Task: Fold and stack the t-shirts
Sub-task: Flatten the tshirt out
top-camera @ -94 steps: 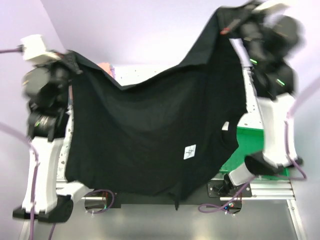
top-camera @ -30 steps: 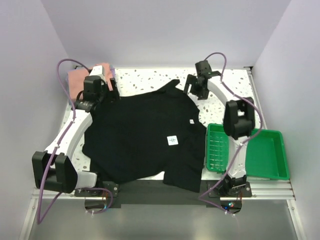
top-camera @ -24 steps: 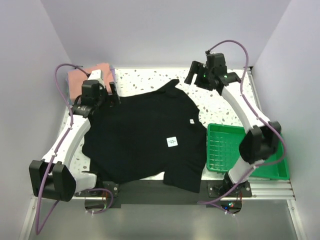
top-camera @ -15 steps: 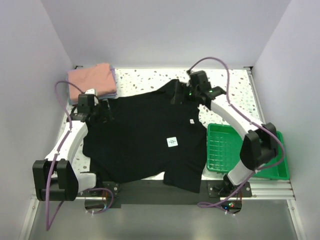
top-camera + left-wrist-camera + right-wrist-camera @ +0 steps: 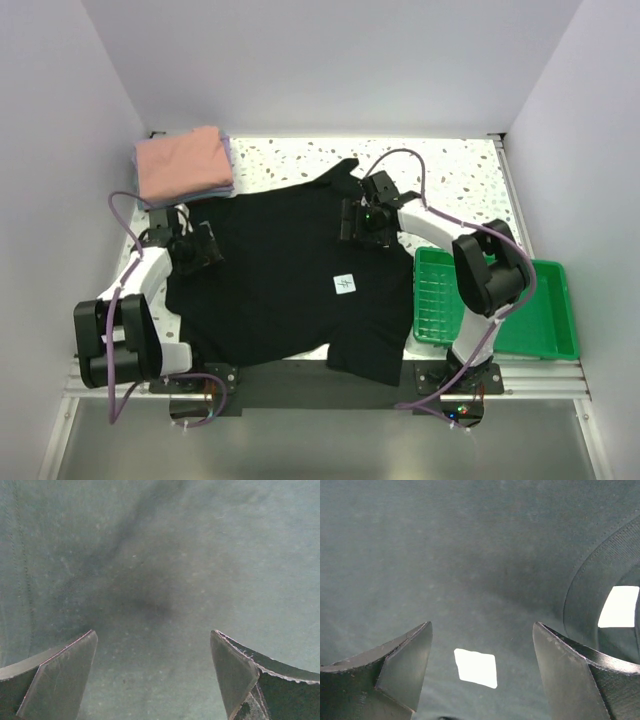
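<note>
The black t-shirt (image 5: 285, 275) lies spread flat on the speckled table, its small white tag (image 5: 346, 285) facing up near the middle. Over its left edge hovers my left gripper (image 5: 197, 250), open; in the left wrist view only dark cloth (image 5: 160, 570) shows between the open gripper (image 5: 154, 636). My right gripper (image 5: 360, 222) stands open over the shirt's upper right part. The right wrist view has the white tag (image 5: 476, 668) just below the open gripper (image 5: 482, 627). A folded salmon-pink shirt (image 5: 182, 164) tops a stack at the back left, a lavender edge (image 5: 229, 172) under it.
A green plastic tray (image 5: 540, 310) stands at the right, partly over the table's edge, with the right arm's elbow (image 5: 490, 268) above it. Bare speckled table (image 5: 455, 175) shows at the back right. Purple walls close in on three sides.
Both grippers came in from the far corners and dropped low over the shirt, the left toward me along its left edge, the right inward onto its upper right part. The shirt was held up in the air before and now lies flat on the table.
</note>
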Robot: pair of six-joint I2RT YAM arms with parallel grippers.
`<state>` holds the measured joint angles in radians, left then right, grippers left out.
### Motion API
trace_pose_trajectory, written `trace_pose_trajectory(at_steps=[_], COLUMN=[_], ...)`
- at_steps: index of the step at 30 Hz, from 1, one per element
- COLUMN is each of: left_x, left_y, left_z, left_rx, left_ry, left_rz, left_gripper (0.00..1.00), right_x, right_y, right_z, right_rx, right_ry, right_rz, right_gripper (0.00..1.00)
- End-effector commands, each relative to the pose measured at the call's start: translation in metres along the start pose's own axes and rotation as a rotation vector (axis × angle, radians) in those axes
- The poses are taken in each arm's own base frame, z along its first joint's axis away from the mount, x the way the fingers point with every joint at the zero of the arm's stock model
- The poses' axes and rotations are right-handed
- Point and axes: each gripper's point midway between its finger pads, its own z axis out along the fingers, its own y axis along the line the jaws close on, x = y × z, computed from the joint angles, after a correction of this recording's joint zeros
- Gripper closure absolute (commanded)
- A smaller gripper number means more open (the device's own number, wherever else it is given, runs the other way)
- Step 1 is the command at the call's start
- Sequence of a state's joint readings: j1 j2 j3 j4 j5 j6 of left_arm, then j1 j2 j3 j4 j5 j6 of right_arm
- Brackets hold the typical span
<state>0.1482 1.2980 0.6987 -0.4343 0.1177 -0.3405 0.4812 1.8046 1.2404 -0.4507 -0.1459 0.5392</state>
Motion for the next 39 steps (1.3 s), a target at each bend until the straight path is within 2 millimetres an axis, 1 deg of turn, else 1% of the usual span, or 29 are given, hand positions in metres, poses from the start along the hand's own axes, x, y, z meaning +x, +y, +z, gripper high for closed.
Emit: trace_pose_trajectory(at_steps=[1, 4, 5, 6, 7, 8, 9, 11, 12, 13, 14, 17, 18, 20, 21, 22, 23, 25, 26, 29, 31, 32, 33, 34, 35, 36, 37, 38, 39], left_x=[-0.005, -0.001, -0.002, -0.006, -0.004, -0.005, -0.011, -0.013, -0.022, -0.022, -0.025, -0.039, -0.046, -0.056, -0.065, -0.066, -0.070, -0.077, -0.083, -0.094, -0.103, -0.104, -0.114, -0.117, -0.117, -0.124, -0.123, -0.119, -0.124], left_y=[-0.001, 0.004, 0.004, 0.003, 0.005, 0.005, 0.003, 0.005, 0.002, 0.004, 0.003, 0.003, 0.002, 0.001, 0.000, 0.000, 0.000, -0.003, -0.005, -0.007, -0.009, -0.007, -0.012, -0.014, -0.014, -0.016, -0.015, -0.006, -0.006], left_z=[0.013, 0.026, 0.028, 0.031, 0.038, 0.041, 0.042, 0.050, 0.052, 0.058, 0.062, 0.072, 0.076, 0.079, 0.080, 0.084, 0.086, 0.090, 0.090, 0.086, 0.074, 0.071, 0.057, 0.050, 0.046, 0.033, 0.026, 0.020, 0.001], left_rx=[0.055, 0.071, 0.078, 0.090, 0.087, 0.091, 0.101, 0.099, 0.105, 0.103, 0.105, 0.109, 0.114, 0.118, 0.115, 0.114, 0.118, 0.127, 0.131, 0.121, 0.105, 0.072, 0.068, 0.063, 0.035, 0.020, -0.001, -0.052, -0.054], left_ry=[-0.003, 0.019, 0.022, 0.016, 0.039, 0.048, 0.040, 0.055, 0.041, 0.055, 0.056, 0.053, 0.048, 0.031, 0.013, 0.017, 0.008, 0.001, -0.011, -0.057, -0.110, -0.140, -0.197, -0.228, -0.254, -0.300, -0.315, -0.332, -0.380], left_rz=[-0.032, -0.056, -0.061, -0.064, -0.073, -0.076, -0.075, -0.079, -0.073, -0.075, -0.067, -0.040, -0.024, -0.008, 0.000, -0.001, 0.001, -0.001, -0.003, -0.007, -0.009, -0.017, -0.014, -0.012, -0.005, 0.000, 0.000, -0.037, -0.062], left_gripper=[0.00, 0.00, 0.00, 0.00, 0.00, 0.00, 0.01, 0.01, 0.01, 0.01, 0.01, 0.02, 0.02, 0.02, 0.02, 0.02, 0.02, 0.03, 0.03, 0.03, 0.03, 0.03, 0.03, 0.03, 0.02, 0.02, 0.02, 0.02, 0.02], right_x=[-0.002, -0.003, 0.001, -0.003, -0.004, 0.002, -0.004, -0.005, -0.011, -0.013, -0.024, -0.031, -0.042, -0.049, -0.064, -0.064, -0.076, -0.079, -0.089, -0.100, -0.107, -0.115, -0.118, -0.120, -0.124, -0.122, -0.121, -0.111, -0.110], right_y=[-0.007, -0.015, -0.021, -0.024, -0.026, -0.033, -0.033, -0.037, -0.041, -0.043, -0.045, -0.053, -0.054, -0.059, -0.055, -0.058, -0.056, -0.057, -0.050, -0.039, -0.030, -0.021, -0.008, -0.001, 0.009, 0.014, 0.015, 0.011, 0.013], right_z=[0.014, 0.025, 0.031, 0.033, 0.035, 0.042, 0.044, 0.050, 0.054, 0.056, 0.055, 0.064, 0.068, 0.071, 0.069, 0.076, 0.074, 0.080, 0.077, 0.071, 0.061, 0.048, 0.038, 0.028, 0.006, -0.004, -0.012, -0.015, -0.030], right_rx=[0.025, 0.067, 0.089, 0.107, 0.117, 0.138, 0.137, 0.144, 0.146, 0.149, 0.150, 0.159, 0.156, 0.174, 0.167, 0.174, 0.168, 0.171, 0.157, 0.115, 0.088, 0.060, 0.000, -0.030, -0.061, -0.087, -0.097, -0.091, -0.093], right_ry=[0.000, 0.006, 0.023, 0.017, 0.020, 0.051, 0.046, 0.060, 0.060, 0.063, 0.049, 0.067, 0.059, 0.066, 0.039, 0.050, 0.034, 0.042, 0.029, 0.019, 0.003, -0.022, -0.027, -0.038, -0.070, -0.076, -0.084, -0.069, -0.088], right_rz=[0.006, 0.003, 0.003, -0.002, 0.000, 0.005, 0.011, 0.023, 0.035, 0.040, 0.049, 0.069, 0.074, 0.072, 0.070, 0.072, 0.076, 0.079, 0.074, 0.060, 0.047, 0.017, -0.009, -0.034, -0.085, -0.109, -0.129, -0.152, -0.160], right_gripper=[0.16, 0.16, 0.16, 0.16, 0.16, 0.16, 0.16, 0.16, 0.16, 0.16, 0.16, 0.16, 0.16, 0.16, 0.16, 0.16, 0.16, 0.16, 0.16, 0.16, 0.16, 0.16, 0.17, 0.17, 0.17, 0.17, 0.17, 0.17, 0.17])
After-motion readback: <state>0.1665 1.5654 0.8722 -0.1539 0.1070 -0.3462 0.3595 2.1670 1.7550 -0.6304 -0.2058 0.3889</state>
